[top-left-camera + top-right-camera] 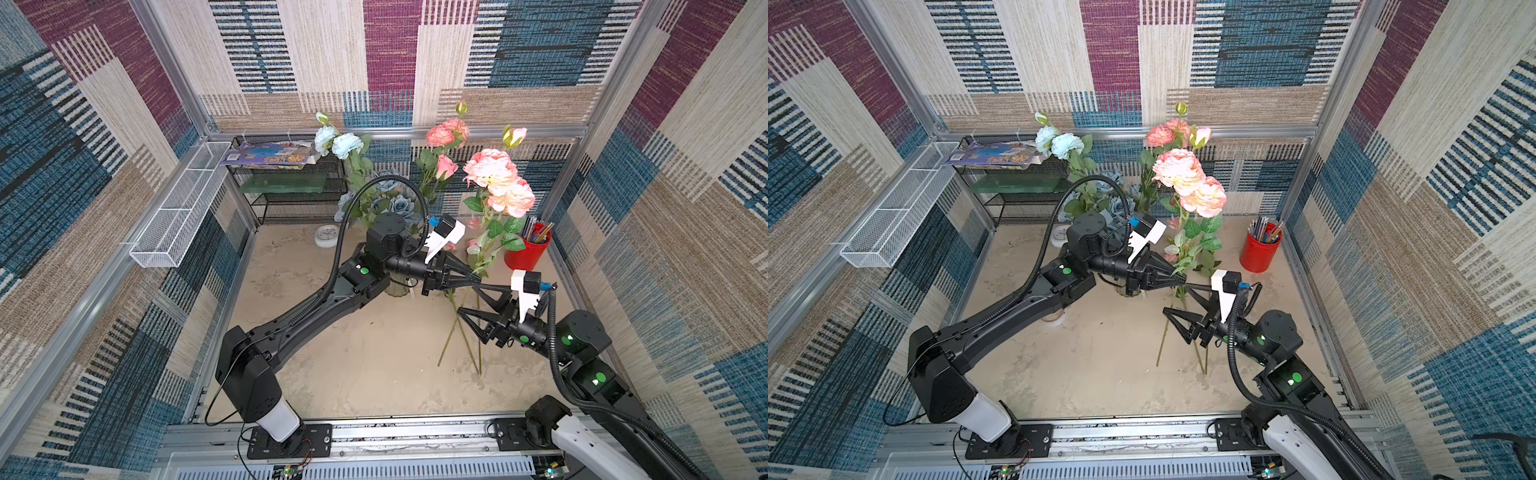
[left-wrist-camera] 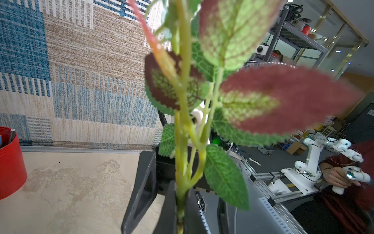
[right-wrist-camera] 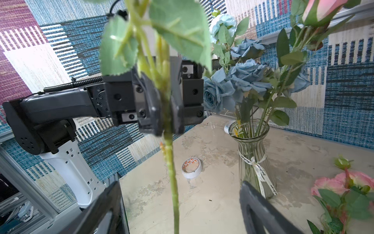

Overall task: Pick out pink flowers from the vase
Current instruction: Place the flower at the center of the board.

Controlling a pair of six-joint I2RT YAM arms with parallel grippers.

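My left gripper (image 1: pixel 478 276) (image 2: pixel 181 202) is shut on the green stem of a pink flower (image 1: pixel 498 178) and holds it upright above the table, right of the vase (image 3: pixel 254 162). The glass vase (image 1: pixel 397 286) is mostly hidden under the left arm in both top views. It holds dusty-blue roses (image 3: pixel 242 75) and stems that reach up to more pink flowers (image 1: pixel 446 133). My right gripper (image 1: pixel 471 299) (image 3: pixel 180 186) is open just below the left one. The held stem (image 3: pixel 174 182) runs between its fingers without touching them. Another pink flower (image 3: pixel 334 184) lies on the table.
A red pencil cup (image 1: pixel 528 251) stands at the back right. A tape roll (image 3: pixel 191 168) lies left of the vase. Pale aqua-white blooms (image 1: pixel 336 141) rise at the back. A black mesh shelf (image 1: pixel 291 183) and a white wire basket (image 1: pixel 183 208) line the back left.
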